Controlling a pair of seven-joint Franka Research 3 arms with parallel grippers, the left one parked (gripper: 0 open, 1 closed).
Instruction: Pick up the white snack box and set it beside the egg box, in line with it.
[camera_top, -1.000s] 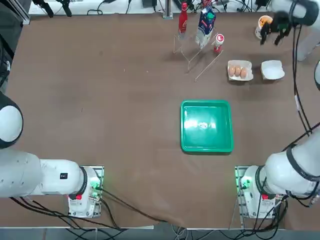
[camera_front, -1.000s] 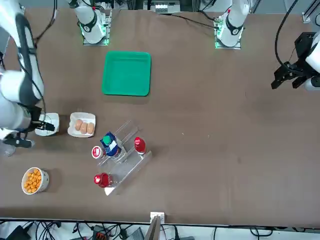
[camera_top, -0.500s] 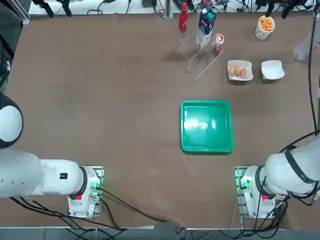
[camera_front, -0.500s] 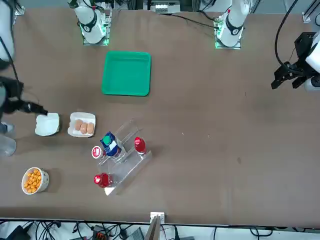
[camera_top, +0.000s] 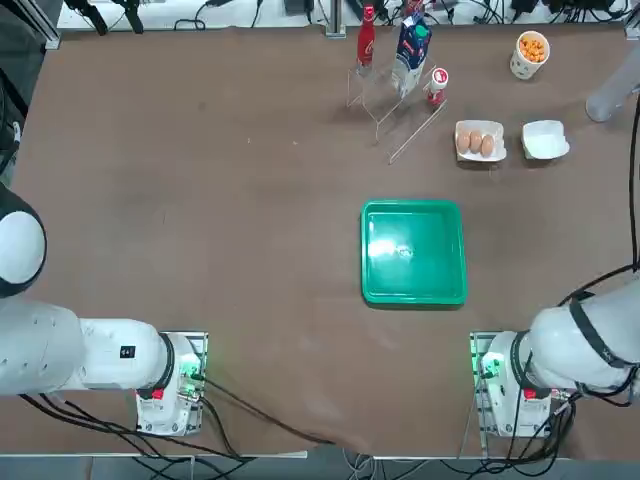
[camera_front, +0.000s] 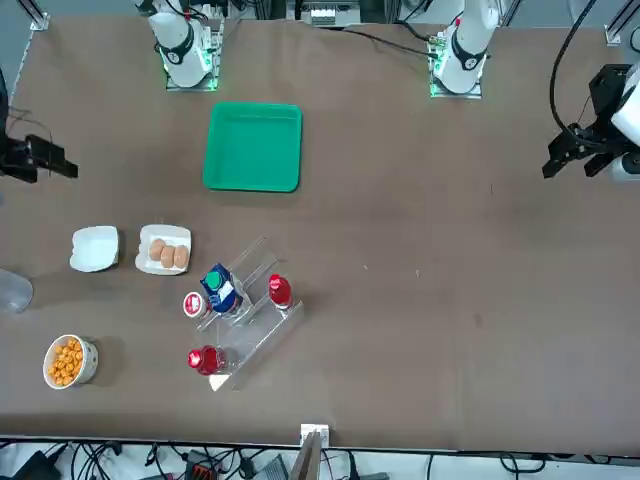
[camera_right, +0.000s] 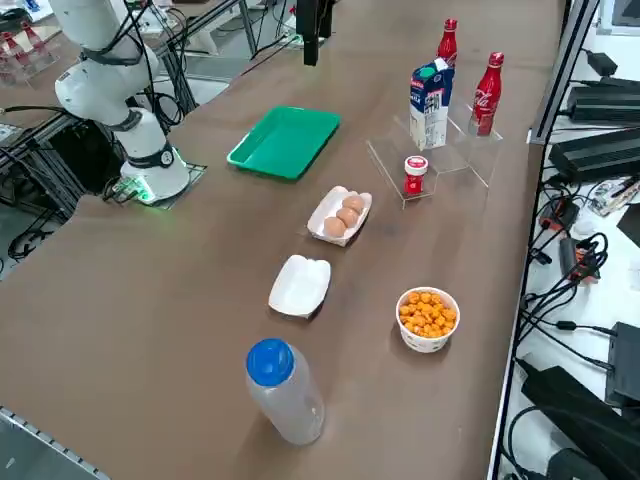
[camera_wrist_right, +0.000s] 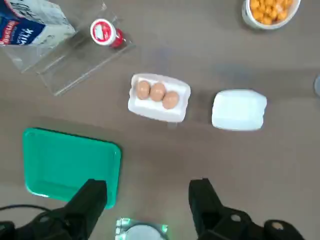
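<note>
Beside the egg box (camera_top: 480, 141) on the surface (camera_top: 250, 200) lay the white snack box (camera_top: 545, 140), level with it, a narrow gap between. High above, the right claw (camera_wrist_right: 147, 202) hung spread and empty; placement looked complete, so only parking the arm seemed called for.

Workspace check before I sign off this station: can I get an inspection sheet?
Surface: brown table, bare in the middle.
Job's things: white snack box beside egg box, apart, roughly aligned.
Clutter: green tray, snack cup, clear rack with bottles, blue-capped bottle.
Grippers: right gripper open, empty, raised above the table.
Cables: bundles at the arm bases.
Surroundings: equipment and cables beyond the table.
</note>
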